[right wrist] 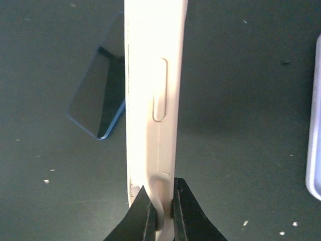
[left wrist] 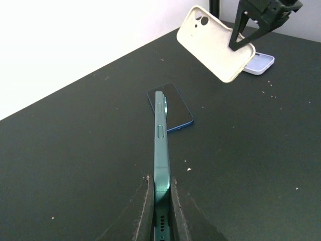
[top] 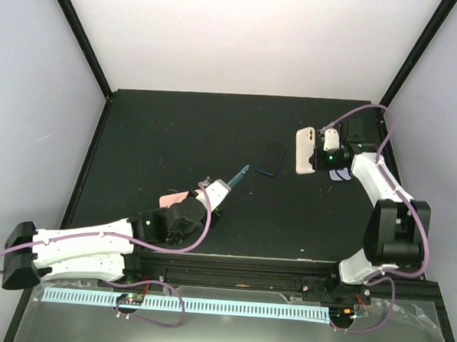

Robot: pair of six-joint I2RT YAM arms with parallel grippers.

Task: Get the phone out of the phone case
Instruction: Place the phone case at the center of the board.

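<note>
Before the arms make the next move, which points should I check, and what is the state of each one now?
1. Grip of the left end effector on the teal phone: ok, shut on its lower end, phone held edge-on.
2. Grip of the right end effector on the cream case: ok, shut on its edge, case lifted.
3. Teal phone and cream case apart: ok, a clear gap shows between them.
4. Cream case empty: cannot tell, only its back and side show.
5. Place to set the teal phone down: not ok straight ahead, where the blue phone lies; the table beside it is bare.
</note>
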